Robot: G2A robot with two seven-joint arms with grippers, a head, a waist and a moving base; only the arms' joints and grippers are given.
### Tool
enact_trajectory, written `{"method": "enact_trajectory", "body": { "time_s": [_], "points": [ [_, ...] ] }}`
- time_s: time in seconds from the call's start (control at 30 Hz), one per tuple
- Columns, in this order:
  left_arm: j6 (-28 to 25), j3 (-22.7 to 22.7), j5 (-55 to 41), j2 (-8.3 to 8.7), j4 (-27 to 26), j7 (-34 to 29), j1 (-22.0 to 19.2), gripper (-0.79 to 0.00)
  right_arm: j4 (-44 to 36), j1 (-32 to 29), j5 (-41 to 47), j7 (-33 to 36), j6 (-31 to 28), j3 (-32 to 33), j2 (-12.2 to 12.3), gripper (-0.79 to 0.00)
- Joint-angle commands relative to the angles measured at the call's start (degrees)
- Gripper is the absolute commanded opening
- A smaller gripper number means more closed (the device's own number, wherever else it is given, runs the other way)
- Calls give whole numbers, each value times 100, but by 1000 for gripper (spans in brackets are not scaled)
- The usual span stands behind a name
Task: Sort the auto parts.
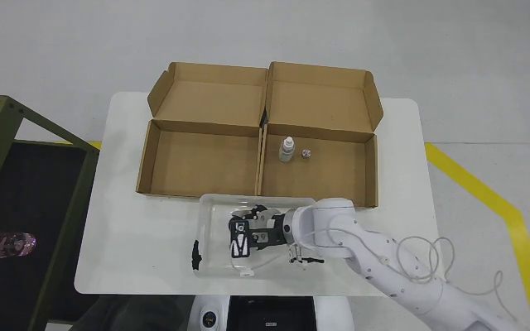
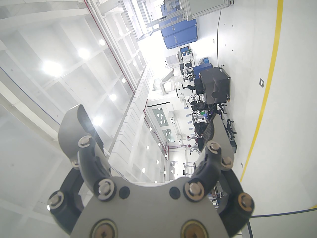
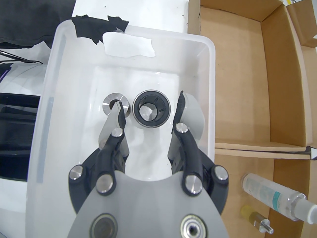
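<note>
A clear plastic bin (image 3: 209, 80) (image 1: 214, 207) holds a black round bearing-like part (image 3: 151, 112) and a smaller silver ring (image 3: 112, 102). My right gripper (image 3: 151, 111) (image 1: 240, 240) hangs part open above the bin, its fingers on either side of the black part; one fingertip (image 3: 121, 117) overlaps the silver ring. Two open cardboard boxes stand behind the bin: the left box (image 1: 199, 161) is bare, the right box (image 1: 331, 170) holds a small clear bottle (image 1: 286, 149) (image 3: 277, 196) and a small metal part (image 1: 307, 153) (image 3: 257, 220). My left gripper (image 2: 148, 125) is open, pointing across the room and slightly up.
Black tape (image 3: 96, 27) and a white label (image 3: 128, 45) stick to the bin's left wall. The white table (image 1: 132, 223) has free room left of the bin. A dark green frame (image 1: 33, 207) stands beside the table's left edge.
</note>
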Motion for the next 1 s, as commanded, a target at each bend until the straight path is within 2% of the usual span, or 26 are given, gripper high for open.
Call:
{"method": "enact_trajectory", "body": {
  "time_s": [0.0, 0.97],
  "points": [
    [0, 0, 0, 0, 0, 0, 0, 0, 78, 28, -9, -2, 20, -39, -25, -394],
    [0, 0, 0, 0, 0, 0, 0, 0, 836, 340, -92, -16, 115, -345, -353, -388]
  ]
}}
